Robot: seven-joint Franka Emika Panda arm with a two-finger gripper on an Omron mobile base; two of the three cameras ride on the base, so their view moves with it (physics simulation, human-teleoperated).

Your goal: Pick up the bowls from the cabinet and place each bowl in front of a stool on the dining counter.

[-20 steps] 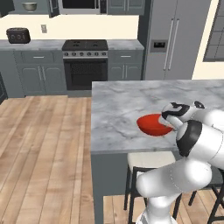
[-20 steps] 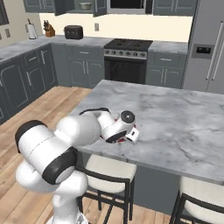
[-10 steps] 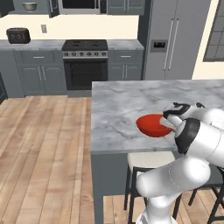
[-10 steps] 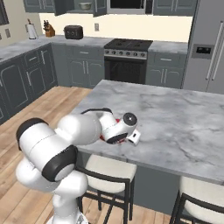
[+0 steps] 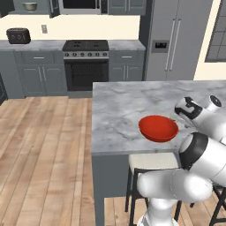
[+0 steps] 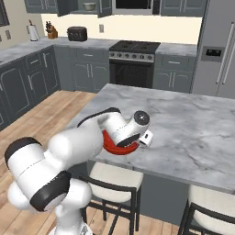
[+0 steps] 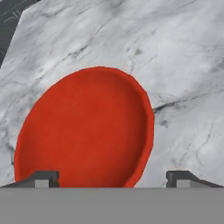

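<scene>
The wide red bowl [image 5: 158, 128] rests upright on the marble dining counter [image 5: 119, 106] near its front edge, above a stool [image 5: 152, 161]. My gripper [image 5: 180, 115] hovers at the bowl's right rim. In the hand view the red bowl [image 7: 87, 127] lies just ahead, and my gripper [image 7: 113, 178] is open with its fingertips [image 7: 43, 177] far apart on either side of the near rim, not touching it. From the right base view my arm hides much of the red bowl [image 6: 112, 146]. A cream bowl [image 5: 29, 6] sits on the open cabinet shelf [image 6: 78, 10] far off.
Another stool [image 6: 211, 206] stands to the right under the dining counter [image 6: 193, 124]. Beyond the counter are the oven range [image 5: 86, 66], the fridge [image 5: 176, 39] and a toaster [image 5: 18, 35] on the back worktop. Bare wood floor [image 5: 44, 145] lies to the left.
The jaws have opened and let go of the red bowl's rim. The bowl has settled slightly lower onto the counter. The arm has lifted away from the rim.
</scene>
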